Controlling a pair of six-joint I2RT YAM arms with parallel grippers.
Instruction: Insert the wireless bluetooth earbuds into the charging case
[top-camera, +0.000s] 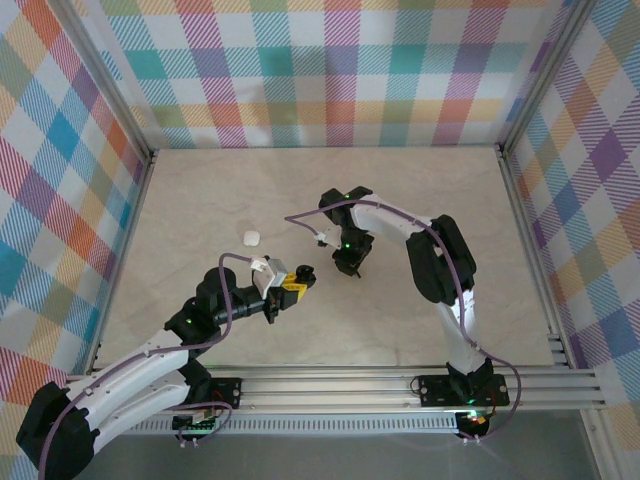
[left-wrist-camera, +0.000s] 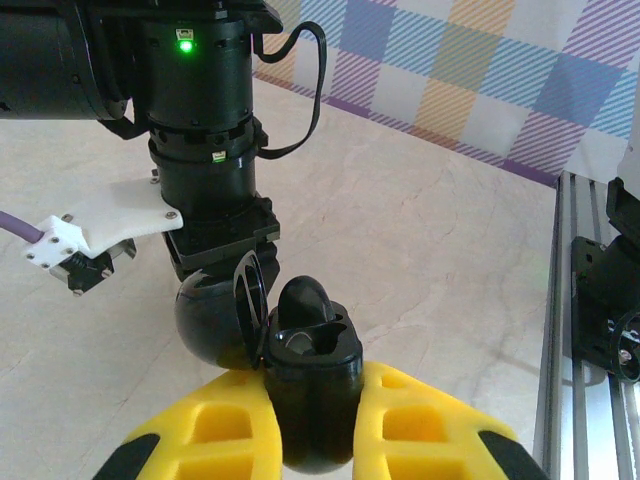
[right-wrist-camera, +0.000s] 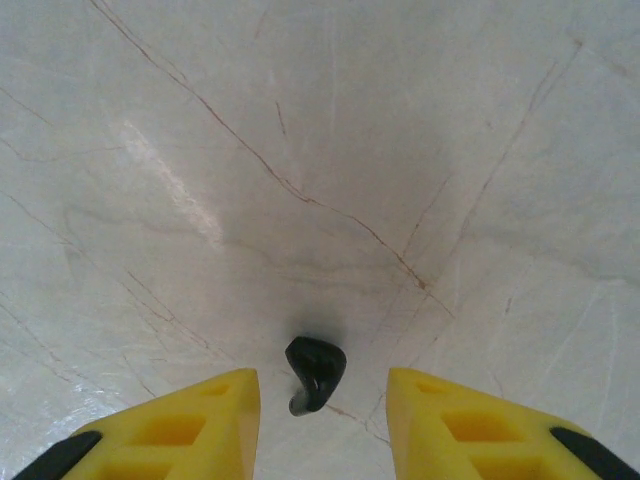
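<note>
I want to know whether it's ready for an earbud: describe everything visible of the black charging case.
The black charging case is small, rounded and glossy, plastic by its look. It stands upright, clamped between the left gripper's yellow fingers. Its domed lid is swung open to one side. A rounded black piece rises from the opening, possibly an earbud.
</note>
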